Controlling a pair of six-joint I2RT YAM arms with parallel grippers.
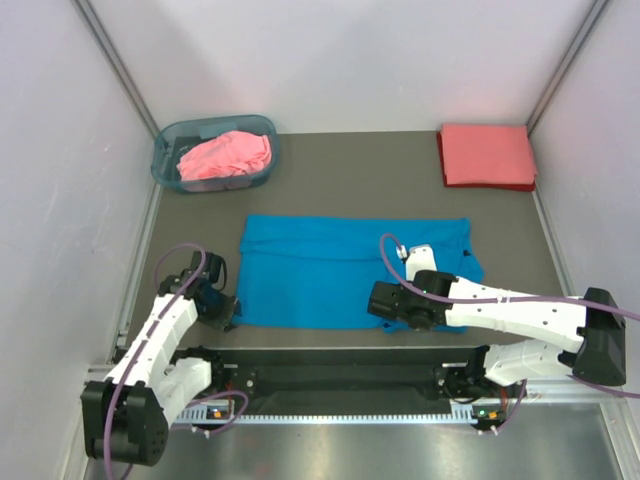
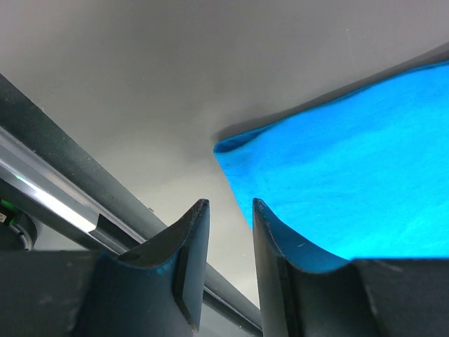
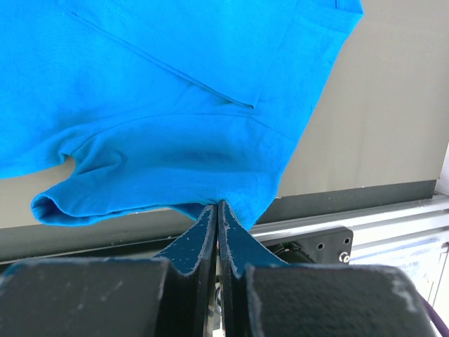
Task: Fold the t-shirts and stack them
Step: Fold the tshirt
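Observation:
The bright blue t-shirt (image 1: 345, 270) lies spread flat mid-table, its near edge toward the arms. My right gripper (image 1: 388, 303) is shut on that near edge. In the right wrist view the cloth (image 3: 175, 105) bunches into the closed fingertips of my right gripper (image 3: 217, 204). My left gripper (image 1: 222, 312) sits at the shirt's near-left corner. In the left wrist view my left gripper (image 2: 229, 203) is open with only bare table in the gap, and the shirt's corner (image 2: 231, 144) lies just ahead and to the right. The pink t-shirt (image 1: 227, 155) is crumpled in the basket. The coral-red t-shirt (image 1: 486, 155) lies folded at the back right.
The translucent blue-grey basket (image 1: 168, 148) stands at the back left. White walls close in the table on three sides. A dark rail with a metal strip (image 1: 340, 385) runs along the near edge, close under both grippers.

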